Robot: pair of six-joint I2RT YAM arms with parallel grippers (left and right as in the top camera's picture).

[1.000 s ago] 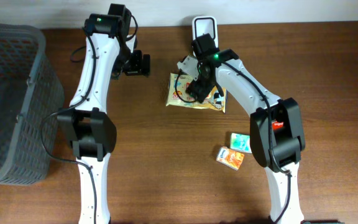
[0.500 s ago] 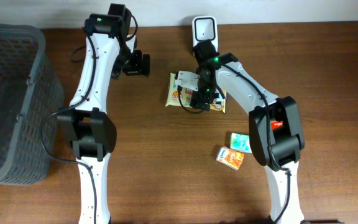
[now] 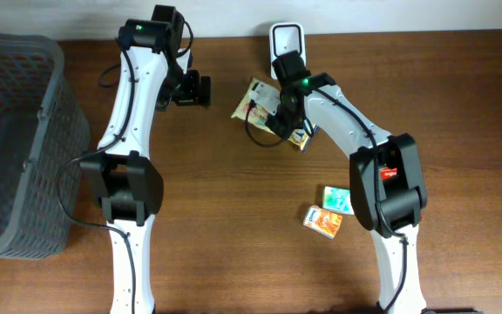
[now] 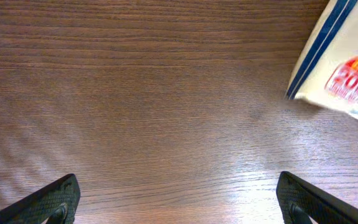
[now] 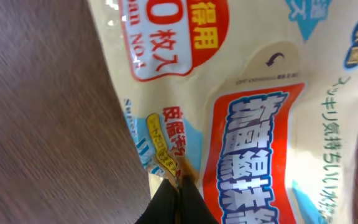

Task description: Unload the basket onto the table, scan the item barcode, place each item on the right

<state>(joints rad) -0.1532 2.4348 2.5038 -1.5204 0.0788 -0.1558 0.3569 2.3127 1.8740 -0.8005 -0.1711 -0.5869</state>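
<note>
The item is a cream-yellow packet (image 3: 257,94) with red and blue print. It is tilted just in front of the white barcode scanner (image 3: 286,39) at the table's back edge. My right gripper (image 3: 282,113) is shut on the packet's edge. In the right wrist view the black fingers (image 5: 180,190) pinch the packet (image 5: 253,106) with no gap. My left gripper (image 3: 195,90) hovers open to the left of the packet. In the left wrist view the left gripper (image 4: 178,190) is over bare wood, and a corner of the packet (image 4: 344,68) shows at upper right.
A dark mesh basket (image 3: 7,148) fills the left edge of the table. Two small boxes, one teal (image 3: 337,199) and one orange (image 3: 322,221), lie near the right arm's base.
My right gripper has closed on the packet, shifting it back toward the scanner. The left arm has not moved.
</note>
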